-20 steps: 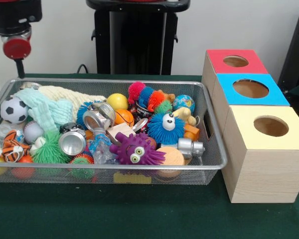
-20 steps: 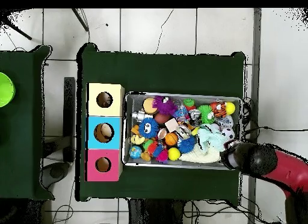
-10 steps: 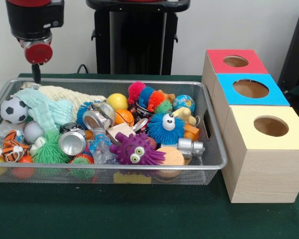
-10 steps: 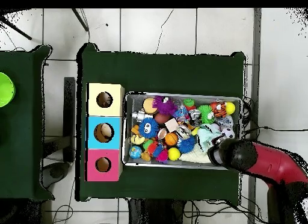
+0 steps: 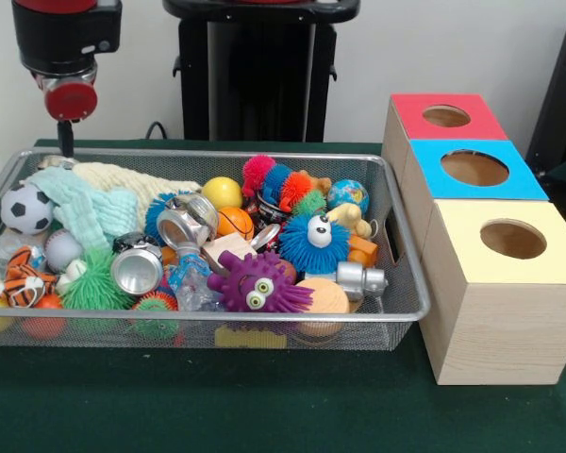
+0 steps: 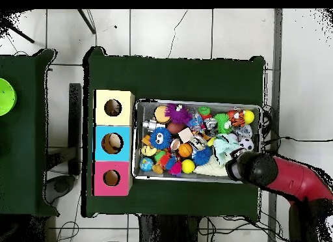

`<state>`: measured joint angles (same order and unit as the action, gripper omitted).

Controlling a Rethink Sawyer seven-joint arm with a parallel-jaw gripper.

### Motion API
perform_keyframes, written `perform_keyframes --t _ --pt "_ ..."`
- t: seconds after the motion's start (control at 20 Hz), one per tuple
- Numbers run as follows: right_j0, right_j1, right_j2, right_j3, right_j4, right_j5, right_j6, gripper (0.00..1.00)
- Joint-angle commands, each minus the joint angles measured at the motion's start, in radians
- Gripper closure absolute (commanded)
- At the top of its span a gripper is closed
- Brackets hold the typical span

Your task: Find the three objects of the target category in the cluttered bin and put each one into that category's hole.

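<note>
None of the three objects could I spot in the bin (image 5: pixel 396 311) (buried, I'd judge), so their long axis stayed unknowable, and the whole task looked undone. The gripper (image 5: pixel 68 142) hung at the bin's far corner, beside the cream cloth (image 5: pixel 123 179); its jaws I couldn't tell. The hole (image 5: pixel 512 238) lay well apart, across the bin.

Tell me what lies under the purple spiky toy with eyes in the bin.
The purple spiky toy rests beside a crumpled clear plastic bottle and beside a round peach disc. Whatever lies beneath on the bin mesh is covered.
</note>
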<state>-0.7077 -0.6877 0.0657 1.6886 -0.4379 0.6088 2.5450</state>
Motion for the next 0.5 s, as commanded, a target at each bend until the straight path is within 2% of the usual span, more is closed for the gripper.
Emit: perform_keyframes --t 0.05,0.25,0.5 --pt "-0.001 0.038 -0.035 -0.042 0.020 -0.082 0.093 1.00" --pt "-0.026 0.018 -0.034 -0.079 0.023 -0.047 0.036 1.00" --pt "-0.017 0.000 -0.038 -0.048 0.041 -0.057 0.052 1.00"
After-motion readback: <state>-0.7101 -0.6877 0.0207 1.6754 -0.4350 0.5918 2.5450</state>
